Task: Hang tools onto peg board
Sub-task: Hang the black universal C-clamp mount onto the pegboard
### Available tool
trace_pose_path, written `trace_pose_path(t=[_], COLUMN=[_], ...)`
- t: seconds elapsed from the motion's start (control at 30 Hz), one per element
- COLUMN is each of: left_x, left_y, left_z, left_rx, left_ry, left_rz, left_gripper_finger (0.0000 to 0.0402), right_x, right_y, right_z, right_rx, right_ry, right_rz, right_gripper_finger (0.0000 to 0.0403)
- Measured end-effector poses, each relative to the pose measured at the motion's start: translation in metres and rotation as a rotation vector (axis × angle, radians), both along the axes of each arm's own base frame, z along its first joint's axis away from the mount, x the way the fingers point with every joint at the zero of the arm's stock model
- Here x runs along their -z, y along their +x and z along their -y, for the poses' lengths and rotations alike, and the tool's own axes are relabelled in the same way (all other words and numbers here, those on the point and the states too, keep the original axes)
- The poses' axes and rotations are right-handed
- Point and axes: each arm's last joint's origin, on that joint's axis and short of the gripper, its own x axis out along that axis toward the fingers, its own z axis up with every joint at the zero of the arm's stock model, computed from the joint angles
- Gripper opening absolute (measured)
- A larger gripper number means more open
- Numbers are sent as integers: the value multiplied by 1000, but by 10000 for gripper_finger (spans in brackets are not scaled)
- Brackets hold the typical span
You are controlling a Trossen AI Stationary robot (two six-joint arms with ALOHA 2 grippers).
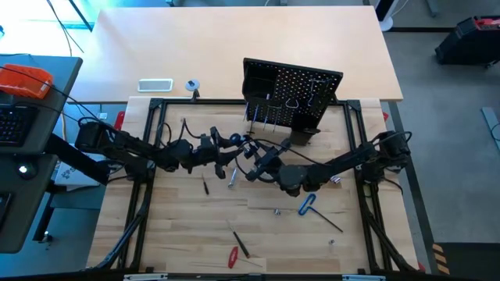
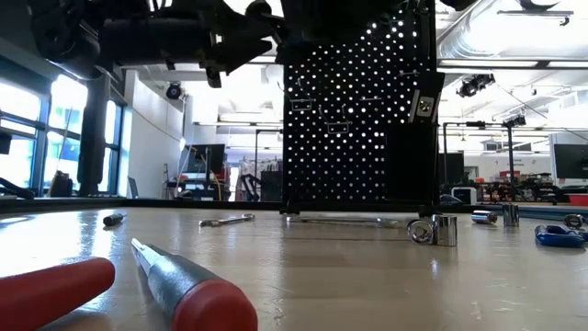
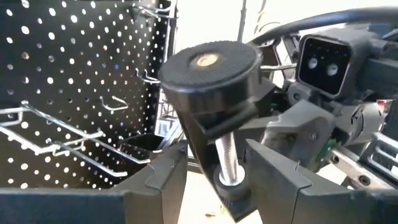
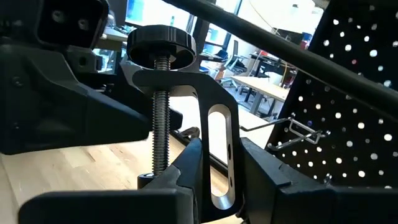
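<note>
Both arms meet above the middle of the wooden worktop [image 1: 258, 226], just in front of the black peg board [image 1: 293, 90], and the right end effector grasps one black C-clamp, with the left still open around it.

The right wrist view shows the C-clamp [image 4: 214, 134] best: its frame with a slotted spine stands upright between the right end effector's fingers [image 4: 273, 180], which are clenched on the frame, with the threaded screw and round knob to one side. The left wrist view looks at the same C-clamp [image 3: 214, 74] from the knob end: the ribbed knob fills the middle, and the left end effector's fingers [image 3: 280, 177] are open around the lower part of the screw, with the other arm's wrist camera just behind. Wire hooks [image 3: 115, 102] stick out of the peg board there.

From above, the clamp itself is hard to pick out among the dark arms; the left end effector [image 1: 234, 148] and the right end effector [image 1: 258, 160] sit almost touching. That view also shows what lies loose: a red-handled screwdriver [image 1: 233, 255], a blue-handled hex key [image 1: 306, 204], a silver wrench [image 1: 232, 178], and several tools already hung on the board's left part.

The low view shows the peg board [image 2: 358, 110] standing upright, a socket [image 2: 434, 230] and the wrench [image 2: 227, 220] lying flat, and the red handle [image 2: 197, 292] close up.
</note>
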Motion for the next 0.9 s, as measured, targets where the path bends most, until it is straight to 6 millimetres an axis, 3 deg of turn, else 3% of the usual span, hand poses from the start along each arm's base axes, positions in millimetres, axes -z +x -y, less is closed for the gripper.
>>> trace_pose_path(t=[0.3,0.47,0.67,0.9], left_x=[-13,-12,-11,-12], left_y=[17,18,18,18], left_z=[-1,-2,-5,-6], left_rx=[3,-26,22,56], left_ry=[3,-2,11,75], left_rz=[-67,-85,-89,-105], left_gripper_finger=[138,102,27,20], right_x=[7,12,13,13], right_y=[3,3,3,1], right_z=[2,1,-2,-10], right_rx=[8,3,-6,-5], right_ry=[25,15,4,-23], right_rz=[4,-29,-45,-76], right_gripper_finger=[67,67,67,82])
